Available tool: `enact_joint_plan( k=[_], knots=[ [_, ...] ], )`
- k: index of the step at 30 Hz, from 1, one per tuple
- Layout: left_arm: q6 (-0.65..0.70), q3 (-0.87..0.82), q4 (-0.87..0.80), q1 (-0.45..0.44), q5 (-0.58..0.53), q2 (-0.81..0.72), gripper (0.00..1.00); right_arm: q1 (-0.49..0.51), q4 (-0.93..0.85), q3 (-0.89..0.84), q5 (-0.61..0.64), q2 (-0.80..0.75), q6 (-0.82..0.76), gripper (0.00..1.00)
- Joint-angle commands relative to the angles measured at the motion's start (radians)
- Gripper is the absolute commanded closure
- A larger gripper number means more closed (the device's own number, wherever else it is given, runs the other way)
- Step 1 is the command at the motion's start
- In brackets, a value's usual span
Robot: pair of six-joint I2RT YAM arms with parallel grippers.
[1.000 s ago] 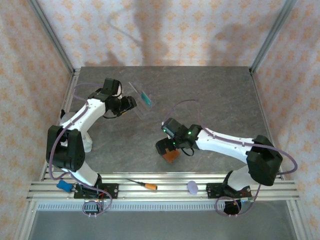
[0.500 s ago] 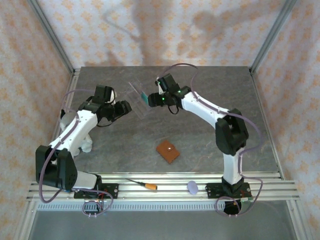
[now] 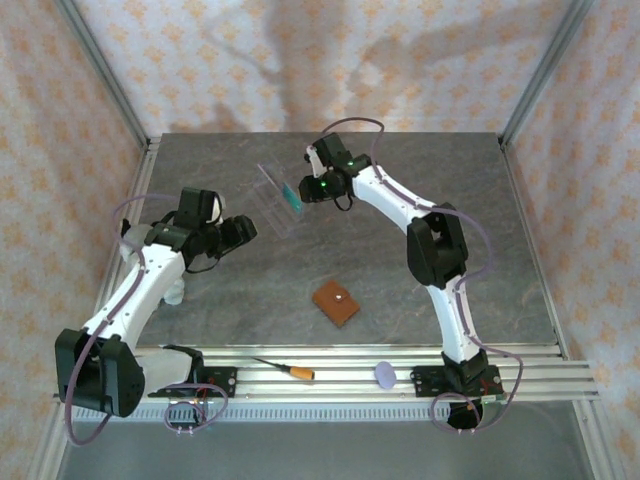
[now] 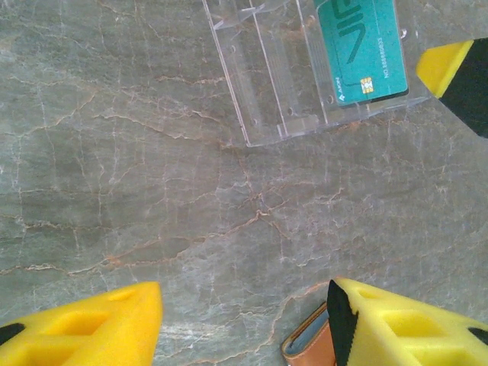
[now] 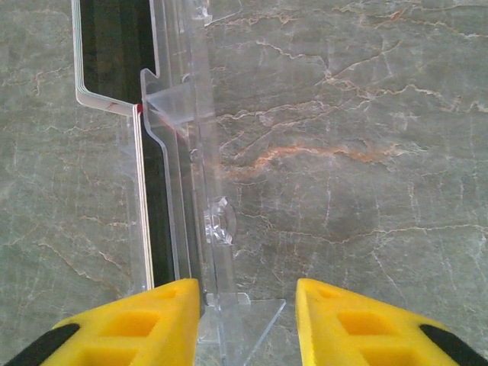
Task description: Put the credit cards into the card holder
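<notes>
Top external view: the small brown leather folding wallet (image 3: 336, 301) lies folded on the grey marbled table (image 3: 520, 220), well apart from both grippers. The teal-green rectangular plastic card (image 3: 291, 195) sits in a clear plastic slotted tray (image 3: 268, 185). The right wrist view shows that card in the same tray, edge-on. The right gripper (image 3: 303, 190) has its jaws partly open, straddling the tray's end rib without clamping it. The left gripper (image 3: 238, 231) has its jaws open over bare table near the tray, holding nothing.
</notes>
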Motion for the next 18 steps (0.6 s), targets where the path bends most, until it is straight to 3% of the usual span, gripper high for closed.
enact_joint_plan(
  k=[1,9,14,18],
  knots=[
    [0.014,-0.019,-0.025,0.012,-0.028,-0.026,0.39,-0.001,-0.058,0.036,-0.024,0.027,-0.036,0.68],
    [0.015,-0.014,-0.015,0.012,-0.002,-0.011,0.39,-0.001,-0.083,0.009,0.022,0.000,-0.063,0.88],
    [0.007,-0.026,0.014,0.013,-0.009,-0.011,0.39,-0.001,-0.053,-0.083,0.063,-0.093,-0.038,0.92],
    [-0.002,-0.010,0.026,0.012,0.028,0.008,0.39,-0.001,-0.012,-0.202,0.191,-0.189,0.042,0.95]
  ],
)
